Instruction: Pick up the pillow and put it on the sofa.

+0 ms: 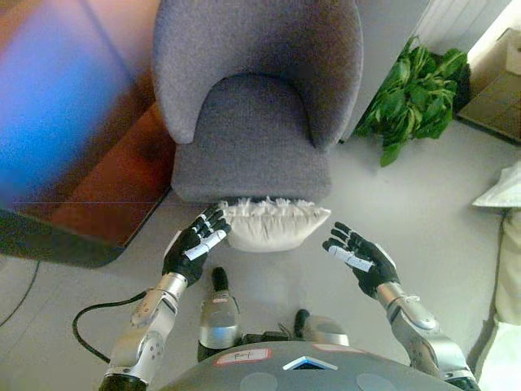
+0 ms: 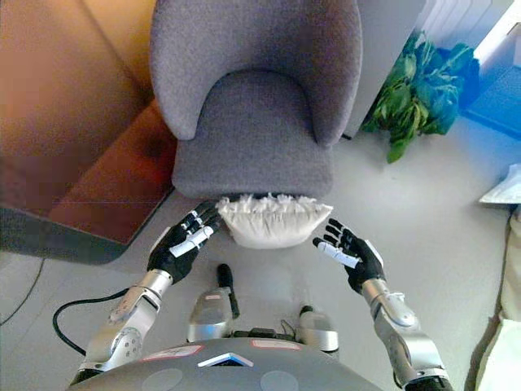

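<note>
The left hand (image 1: 195,243) and right hand (image 1: 360,258), both spread open, flanked the cream fringed cushion-shaped pillow (image 1: 273,223) on the floor against the grey upholstered armchair-style sofa (image 1: 254,106). Both should squeeze inward evenly before lifting.

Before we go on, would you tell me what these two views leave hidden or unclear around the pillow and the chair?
- Pillow: its far edge shows in front of the grey armchair's seat front in both views.
- Armchair: the backrest top is cut off by the upper edge; its legs are hidden beneath the seat.
- Left hand: whether its fingertips touch the pillow cannot be told.
- Right hand: open, apart from the pillow.
- Plant: its pot is hidden by leaves.
</note>
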Robot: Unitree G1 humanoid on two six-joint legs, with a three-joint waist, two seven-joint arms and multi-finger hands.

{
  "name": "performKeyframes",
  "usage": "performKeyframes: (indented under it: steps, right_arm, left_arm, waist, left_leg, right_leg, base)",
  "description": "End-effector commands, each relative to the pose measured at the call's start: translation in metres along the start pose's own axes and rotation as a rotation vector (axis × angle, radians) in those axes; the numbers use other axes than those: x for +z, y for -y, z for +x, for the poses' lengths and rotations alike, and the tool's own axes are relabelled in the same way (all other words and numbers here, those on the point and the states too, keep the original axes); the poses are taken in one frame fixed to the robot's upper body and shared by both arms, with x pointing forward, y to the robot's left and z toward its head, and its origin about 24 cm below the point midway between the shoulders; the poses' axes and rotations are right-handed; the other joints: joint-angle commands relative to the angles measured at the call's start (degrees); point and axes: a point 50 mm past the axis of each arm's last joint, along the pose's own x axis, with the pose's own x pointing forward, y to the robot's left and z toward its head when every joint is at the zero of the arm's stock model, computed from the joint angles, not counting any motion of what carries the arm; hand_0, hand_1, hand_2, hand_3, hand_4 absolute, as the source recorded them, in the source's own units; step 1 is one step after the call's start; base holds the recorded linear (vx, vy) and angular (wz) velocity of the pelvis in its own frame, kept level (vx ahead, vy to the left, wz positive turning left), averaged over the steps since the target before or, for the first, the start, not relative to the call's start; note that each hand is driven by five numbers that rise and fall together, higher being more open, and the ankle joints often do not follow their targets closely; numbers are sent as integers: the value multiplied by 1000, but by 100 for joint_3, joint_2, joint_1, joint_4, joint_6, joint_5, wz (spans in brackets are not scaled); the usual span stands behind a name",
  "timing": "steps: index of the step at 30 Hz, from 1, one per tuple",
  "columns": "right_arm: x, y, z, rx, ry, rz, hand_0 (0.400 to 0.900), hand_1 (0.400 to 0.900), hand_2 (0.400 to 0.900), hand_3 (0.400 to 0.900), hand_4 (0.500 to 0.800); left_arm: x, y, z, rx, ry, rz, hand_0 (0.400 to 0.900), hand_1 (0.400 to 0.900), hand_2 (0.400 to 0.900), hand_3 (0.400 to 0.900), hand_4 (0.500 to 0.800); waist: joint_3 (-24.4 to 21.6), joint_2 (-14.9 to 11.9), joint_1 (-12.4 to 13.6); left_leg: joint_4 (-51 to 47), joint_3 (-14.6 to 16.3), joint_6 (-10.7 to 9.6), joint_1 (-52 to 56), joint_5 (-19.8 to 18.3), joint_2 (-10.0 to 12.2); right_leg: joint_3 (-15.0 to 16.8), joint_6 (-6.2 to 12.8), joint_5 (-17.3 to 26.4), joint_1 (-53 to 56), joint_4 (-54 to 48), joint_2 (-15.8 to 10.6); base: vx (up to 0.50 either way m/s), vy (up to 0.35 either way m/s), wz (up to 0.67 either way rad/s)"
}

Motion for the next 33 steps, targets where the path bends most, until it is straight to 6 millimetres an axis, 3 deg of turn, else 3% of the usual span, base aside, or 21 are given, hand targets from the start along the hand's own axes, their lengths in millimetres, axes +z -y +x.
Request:
performKeyframes:
  steps: [1, 3, 4, 7, 9, 11, 13, 14, 16, 19, 21, 23, 24, 26, 29, 33]
  right_arm:
    - [40, -6, 5, 14, 198, 19, 900, 900, 900, 900, 800]
    - [39, -11, 7, 14, 202, 37, 900, 900, 900, 900, 800]
    - [39, -16, 7, 11, 208, 41, 900, 900, 900, 900, 800]
    - [38, -25, 10, 14, 210, 29, 900, 900, 900, 900, 800]
    - [35, -27, 11, 15, 214, 27, 900, 900, 900, 900, 800]
    - [34, -26, 10, 19, 221, 29, 900, 900, 900, 900, 800]
    - [35, -25, 10, 28, 230, 18, 900, 900, 900, 900, 800]
    - [36, -25, 10, 35, 234, 11, 900, 900, 900, 900, 800]
    - [39, -25, 9, 48, 238, -6, 900, 900, 900, 900, 800]
    - [43, -25, 11, 51, 241, -57, 900, 900, 900, 900, 800]
    - [44, -21, 13, 46, 235, -81, 900, 900, 900, 900, 800]
    - [44, -17, 13, 29, 223, -113, 900, 900, 900, 900, 800]
    - [45, -15, 13, 26, 215, -135, 900, 900, 900, 900, 800]
    - [47, -9, 9, 25, 199, -193, 900, 900, 900, 900, 800]
    - [54, 3, 10, -7, 211, -468, 900, 900, 900, 900, 800]
    - [82, 12, 20, -82, 269, -794, 900, 900, 900, 900, 800]
  left_arm:
    - [41, 9, 2, -88, 185, 70, 900, 900, 900, 900, 800]
    - [43, 7, 3, -97, 176, 94, 900, 900, 900, 900, 800]
    - [43, 8, 4, -110, 168, 111, 900, 900, 900, 900, 800]
    - [45, 9, 8, -114, 159, 117, 900, 900, 900, 900, 800]
    - [48, 11, 10, -138, 157, 117, 900, 900, 900, 900, 800]
    - [50, 13, 12, -146, 152, 131, 900, 900, 900, 900, 800]
    - [52, 12, 14, -135, 152, 130, 900, 900, 900, 900, 800]
    - [54, 12, 15, -132, 154, 129, 900, 900, 900, 900, 800]
    - [56, 12, 14, -125, 162, 125, 900, 900, 900, 900, 800]
    - [58, 13, 14, -126, 172, 114, 900, 900, 900, 900, 800]
    - [60, 13, 15, -126, 176, 109, 900, 900, 900, 900, 800]
    - [59, 12, 15, -117, 170, 118, 900, 900, 900, 900, 800]
    - [57, 10, 14, -92, 168, 117, 900, 900, 900, 900, 800]
    - [56, 4, 9, -69, 155, 89, 900, 900, 900, 900, 800]
    - [52, 0, 4, -62, 141, 99, 900, 900, 900, 900, 800]
    - [64, -4, 6, -67, 179, 123, 900, 900, 900, 900, 800]
  waist:
    - [-514, -187, 5]
    - [-630, -253, 43]
    - [-691, -124, 55]
    - [-696, 44, -65]
    - [-681, 99, -110]
    - [-616, 114, -213]
    - [-543, 48, -295]
    - [-546, 1, -329]
    - [-544, -89, -358]
    - [-567, -106, -376]
    - [-572, -95, -357]
    - [-571, -122, -319]
    - [-586, -134, -330]
    - [-616, -109, -334]
    - [-555, -51, -325]
    - [-196, -14, -301]
  left_leg:
    - [264, -365, 352, -830, -291, -218]
    - [50, -343, 561, -616, -446, -545]
    - [-10, -298, 695, -491, -501, -575]
    - [-123, -353, 773, -22, -704, -615]
    - [-114, -402, 709, 120, -729, -612]
    - [-53, -496, 585, 306, -796, -565]
    - [54, -566, 453, 424, -911, -530]
    - [83, -655, 348, 495, -1046, -516]
    - [176, -616, 243, 461, -1037, -468]
    - [381, -735, -39, 466, -1173, -122]
    - [518, -837, -109, 402, -1199, 78]
    - [702, -895, -252, 316, -1154, 338]
    - [729, -936, -302, 345, -1123, 453]
    - [608, -822, -423, 517, -882, 733]
    - [551, -795, -505, 521, -641, 938]
    - [867, -1009, -634, 175, -740, 1184]
  right_leg:
    - [-346, 401, 438, 491, 1058, -155]
    - [-330, 592, 971, 324, 1809, -263]
    - [-368, 562, 1325, -135, 2652, -260]
    - [-504, 377, 1257, -1217, 3560, -574]
    - [-645, 267, 1114, -1408, 3208, -609]
    - [-659, 275, 1334, -1503, 2501, -803]
    - [-617, 430, 1835, -1512, 1841, -1192]
    - [-517, 606, 2033, -1524, 1524, -1360]
    - [-532, 707, 2477, -1508, 796, -1610]
    - [-472, 770, 3122, -1509, -215, -1873]
    - [-478, 770, 2889, -1433, -267, -1820]
    - [-700, 770, 2681, -1227, -337, -1770]
    - [-637, 770, 2608, -1193, -329, -1710]
    - [-719, 770, 2178, -1041, -365, -1525]
    - [-762, 735, 1728, -1023, -185, -1311]
    - [-618, 639, 1344, -1571, 499, -1252]
  base:
    - [354, 250, -9]
    - [326, 264, 3]
    - [297, 270, 15]
    - [279, 205, 19]
    - [236, -6, 23]
    - [257, -167, 35]
    - [278, -236, 30]
    - [211, -251, 20]
    - [201, -291, 18]
    - [235, -352, 31]
    - [183, -235, 34]
    - [202, -228, 38]
    - [222, -189, 32]
    - [216, -135, 27]
    - [127, -77, 29]
    - [-67, -119, 40]
